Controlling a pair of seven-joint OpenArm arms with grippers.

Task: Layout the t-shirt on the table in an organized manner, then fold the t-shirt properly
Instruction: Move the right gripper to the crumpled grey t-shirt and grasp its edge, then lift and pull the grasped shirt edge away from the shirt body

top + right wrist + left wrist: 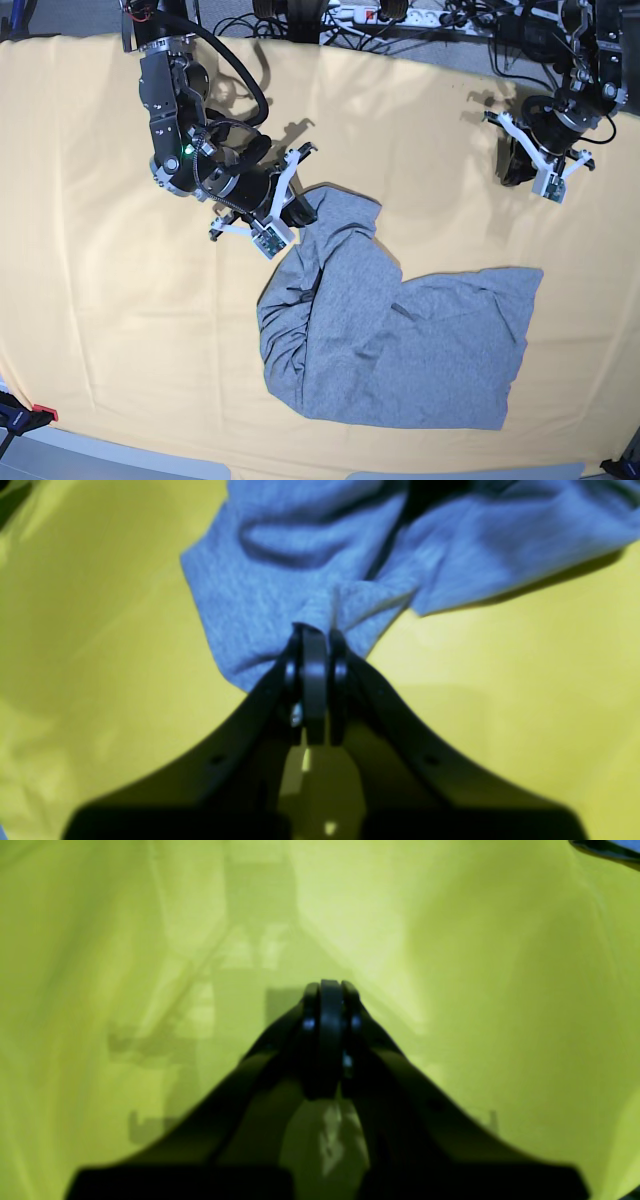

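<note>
1. Heather-grey cotton is what we see first: the t-shirt (390, 335) lies crumpled on the table (90, 200), covering the middle and reaching toward the near edge.
2. The table wears a pale yellow-orange cloth with faint creases, and it is far larger than the garment.
3. In the base view we see the shirt's broad part spread toward the right, its lower hem close to the near edge, while a narrower bunched arm of fabric runs up toward the far-left part of the table.
4. Our right gripper (315, 630) has its jaws pressed together on the tip of that bunched arm; in the right wrist view the grey cloth (280, 580) gathers into a pinch right at the fingertips.
5. In the base view the same gripper (296, 205) sits at the shirt's upper end, tilted down toward the table.
6. Our left gripper (330, 990) is closed with nothing between its jaws; its wrist view shows only bare cloth beneath.
7. In the base view the left gripper (540, 165) hangs near the far-right corner, well apart from the shirt.
8. We cannot see any lettering on the shirt.
</note>
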